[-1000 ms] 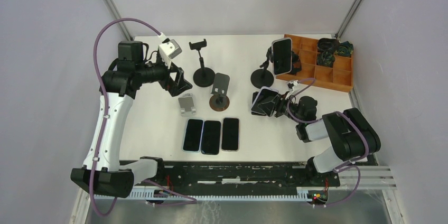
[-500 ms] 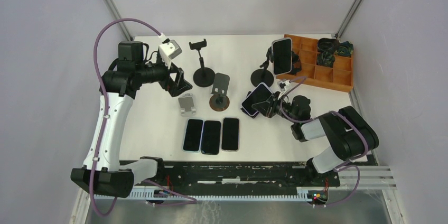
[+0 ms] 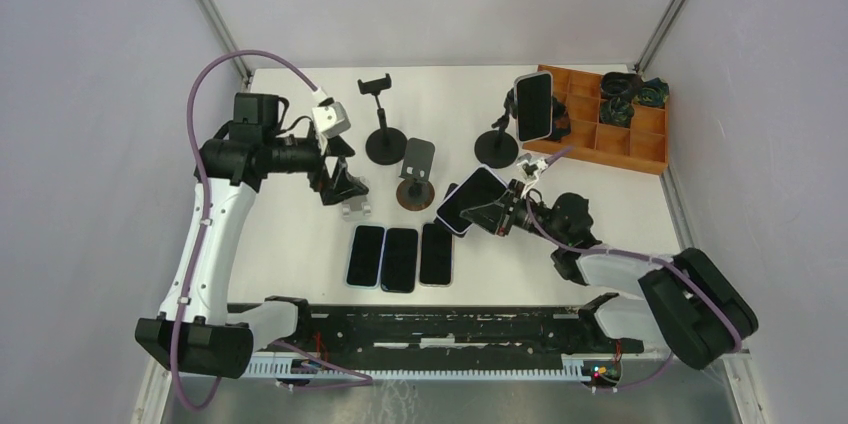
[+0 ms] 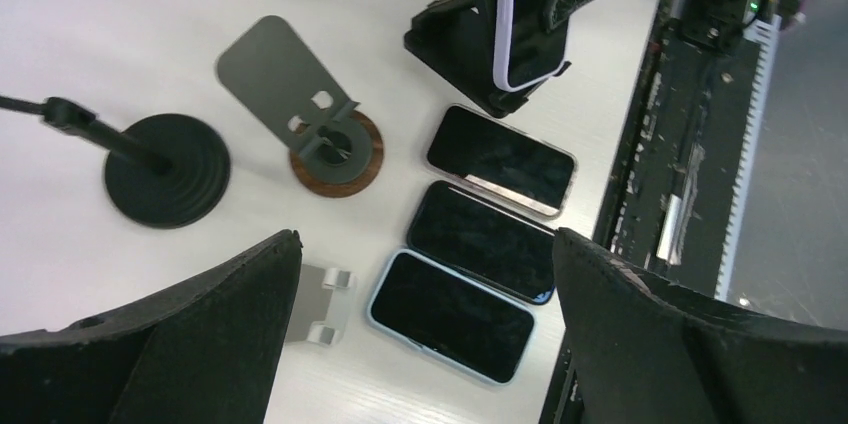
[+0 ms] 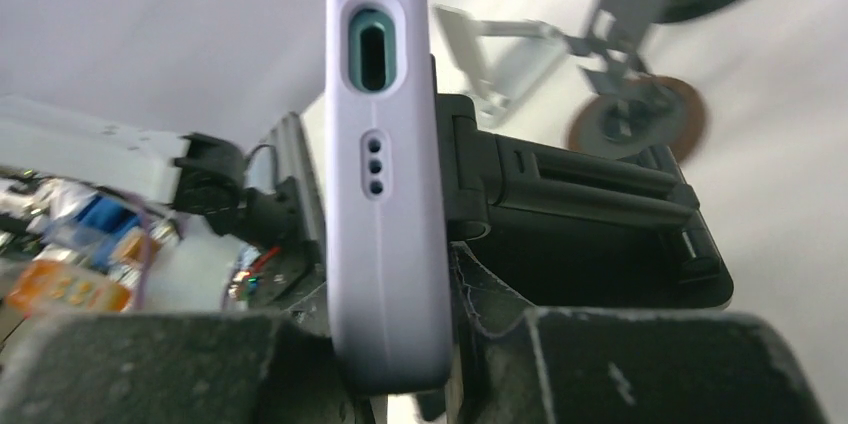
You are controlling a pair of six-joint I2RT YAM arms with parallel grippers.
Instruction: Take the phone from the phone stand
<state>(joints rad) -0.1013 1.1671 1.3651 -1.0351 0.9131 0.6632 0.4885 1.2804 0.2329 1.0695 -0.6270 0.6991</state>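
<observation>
A lavender-cased phone (image 3: 470, 198) is tilted above the table, over the right end of the row of flat phones. My right gripper (image 3: 503, 215) is shut on its lower end. In the right wrist view the phone's edge (image 5: 385, 144) stands between my fingers, with its black folding stand (image 5: 590, 214) right behind it. The left wrist view shows the same phone (image 4: 528, 14) and stand (image 4: 455, 39) together. A second phone (image 3: 533, 107) sits on a black pole stand (image 3: 496, 148) at the back. My left gripper (image 3: 342, 182) is open and empty.
Three phones (image 3: 400, 259) lie flat side by side near the front; they also show in the left wrist view (image 4: 480, 239). Empty stands: a black clamp stand (image 3: 383, 144), a grey plate stand on a wooden base (image 3: 417, 184), a small silver stand (image 3: 356, 207). A wooden compartment tray (image 3: 640, 156) sits back right.
My right arm has reached left, carrying the lavender phone from the right middle towards the row of flat phones. My left gripper has shifted right and nearer, over the silver stand.
</observation>
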